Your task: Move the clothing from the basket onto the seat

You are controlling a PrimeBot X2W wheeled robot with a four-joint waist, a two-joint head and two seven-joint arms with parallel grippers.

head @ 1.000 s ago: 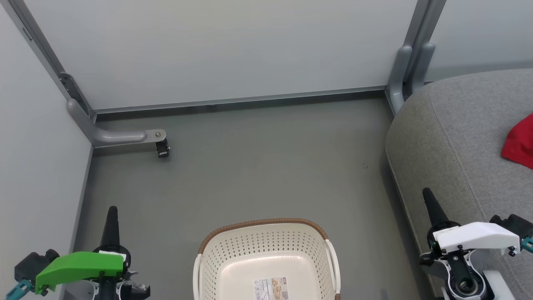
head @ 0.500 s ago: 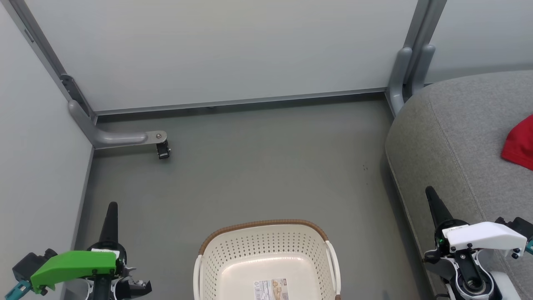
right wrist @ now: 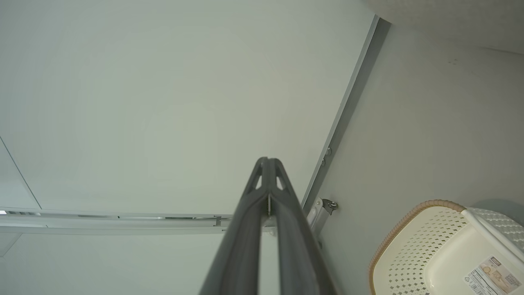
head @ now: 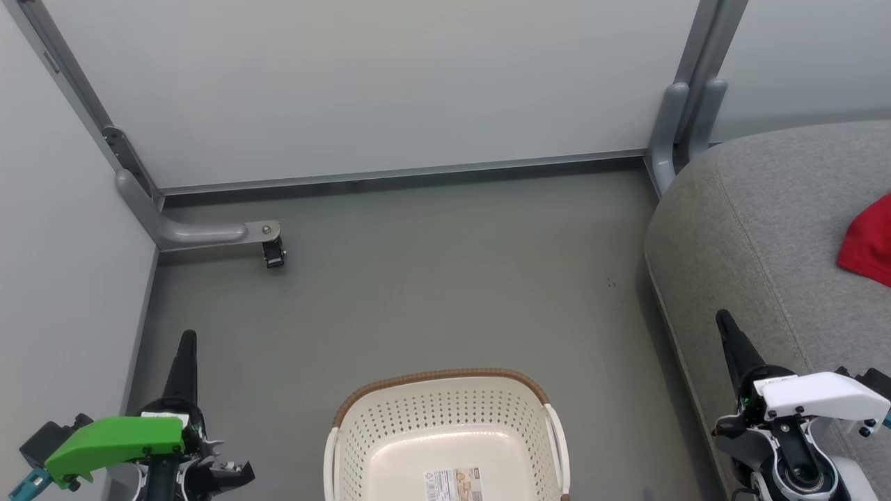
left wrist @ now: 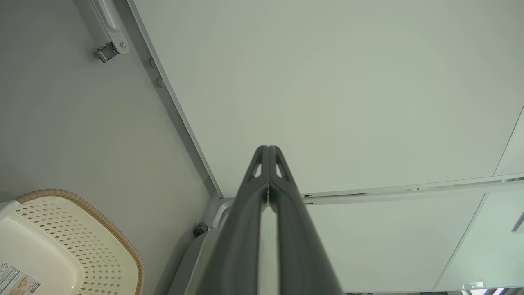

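Observation:
The cream basket [head: 445,417] with its brown rim sits on the floor at the bottom centre, with just a paper label on its bare bottom; it also shows in the left wrist view [left wrist: 82,229] and the right wrist view [right wrist: 413,246]. Red clothing [head: 870,243] lies on the grey seat [head: 759,229] at the right edge, partly cut off. My left gripper [head: 188,337] is shut and empty, left of the basket. My right gripper [head: 722,316] is shut and empty, over the seat's front edge. Both pairs of fingers meet at the tips [left wrist: 268,149] [right wrist: 268,160].
Pale partition walls [head: 376,83] close off the back and left. A grey bracket with a small castor [head: 268,247] juts out at the back left. A grey post foot [head: 679,118] stands beside the seat. Grey floor [head: 431,278] lies between basket and wall.
Both grippers have barely moved. The basket and the red clothing have kept their places.

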